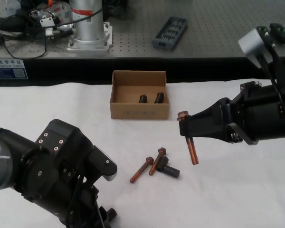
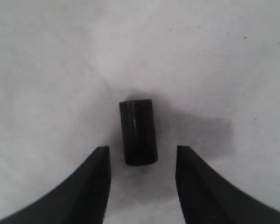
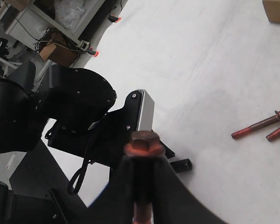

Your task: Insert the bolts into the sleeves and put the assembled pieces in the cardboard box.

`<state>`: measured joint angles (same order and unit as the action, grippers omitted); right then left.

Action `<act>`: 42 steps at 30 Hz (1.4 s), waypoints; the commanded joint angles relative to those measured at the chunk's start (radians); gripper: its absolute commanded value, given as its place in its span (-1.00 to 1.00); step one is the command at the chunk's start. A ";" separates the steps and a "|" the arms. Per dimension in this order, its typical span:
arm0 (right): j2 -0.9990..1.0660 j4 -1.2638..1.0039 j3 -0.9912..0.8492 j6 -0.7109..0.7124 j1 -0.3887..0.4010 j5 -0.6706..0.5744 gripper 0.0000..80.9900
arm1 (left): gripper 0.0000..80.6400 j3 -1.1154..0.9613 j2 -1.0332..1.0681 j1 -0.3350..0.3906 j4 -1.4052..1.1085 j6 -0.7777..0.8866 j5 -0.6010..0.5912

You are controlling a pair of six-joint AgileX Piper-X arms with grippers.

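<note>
My right gripper (image 1: 186,124) is shut on a copper bolt (image 1: 192,148) just under its head, and the bolt hangs shank down above the cloth, right of the cardboard box (image 1: 138,112). The bolt's hex head (image 3: 144,142) shows between the shut fingers. My left gripper (image 2: 142,156) is open low over the cloth, with a black sleeve (image 2: 138,132) lying flat just ahead of its fingertips (image 2: 94,179), untouched. That sleeve (image 3: 181,164) lies beside the left arm (image 3: 77,105). Two dark assembled pieces (image 1: 143,99) lie in the box.
Two loose copper bolts (image 1: 141,170) lie on the white cloth mid-bench, with dark sleeves (image 1: 169,168) touching the right one. Behind the cloth a perforated metal bench carries a metal column (image 1: 88,21) and a dark tray (image 1: 169,31).
</note>
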<state>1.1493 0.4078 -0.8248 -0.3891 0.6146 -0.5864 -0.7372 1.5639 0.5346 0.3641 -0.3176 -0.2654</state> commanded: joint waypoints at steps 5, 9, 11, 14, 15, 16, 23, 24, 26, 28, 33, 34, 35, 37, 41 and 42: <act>-0.015 -0.003 -0.005 0.008 -0.007 -0.031 -0.93 | -0.17 -0.006 0.001 -0.002 0.019 -0.052 0.023; -0.015 -0.003 -0.005 0.008 -0.007 -0.031 -0.93 | -0.17 -0.006 0.001 -0.002 0.016 -0.069 0.023; -0.015 -0.003 -0.005 0.008 -0.007 -0.031 -0.93 | -0.17 -0.006 0.001 -0.002 0.016 -0.074 0.021; -0.015 -0.003 -0.005 0.008 -0.007 -0.031 -0.93 | -0.17 -0.006 0.001 -0.002 0.009 -0.077 0.017; -0.015 -0.003 -0.005 0.008 -0.007 -0.031 -0.93 | -0.17 -0.006 0.001 0.001 0.002 -0.079 0.017; -0.015 -0.003 -0.005 0.008 -0.007 -0.031 -0.93 | -0.17 -0.006 0.001 0.001 -0.011 -0.079 0.017; -0.015 -0.003 -0.005 0.008 -0.007 -0.031 -0.93 | -0.17 -0.009 0.001 0.001 -0.052 -0.079 0.015; -0.015 -0.003 -0.005 0.008 -0.007 -0.031 -0.93 | -0.17 -0.009 0.004 0.001 -0.052 -0.079 0.015; -0.015 -0.003 -0.005 0.008 -0.007 -0.031 -0.93 | -0.17 -0.011 0.014 0.001 -0.052 -0.079 0.015; -0.015 -0.003 -0.005 0.008 -0.007 -0.031 -0.93 | -0.17 -0.012 0.030 0.001 -0.052 -0.079 0.014; -0.015 -0.003 -0.005 0.008 -0.007 -0.035 -0.93 | -0.17 -0.021 0.063 0.001 -0.052 -0.079 0.007; -0.015 -0.003 -0.005 0.008 -0.007 -0.038 -0.93 | -0.17 -0.023 0.069 0.001 -0.065 -0.079 0.007; -0.015 -0.003 -0.005 0.008 -0.007 -0.038 -0.93 | -0.17 -0.022 0.073 0.001 -0.080 -0.079 0.007; -0.015 -0.003 -0.005 0.008 -0.007 -0.038 -0.93 | -0.17 -0.027 0.079 0.001 -0.104 -0.079 0.007; -0.015 -0.003 -0.005 0.008 -0.007 -0.038 -0.93 | -0.17 -0.051 0.092 0.001 -0.100 -0.075 0.007; -0.015 -0.003 -0.005 0.008 -0.007 -0.038 -0.93 | -0.17 -0.054 0.096 0.001 -0.099 -0.075 0.007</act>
<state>1.1493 0.4078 -0.8248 -0.3891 0.6146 -0.6108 -0.7730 1.6394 0.5346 0.2796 -0.3862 -0.2611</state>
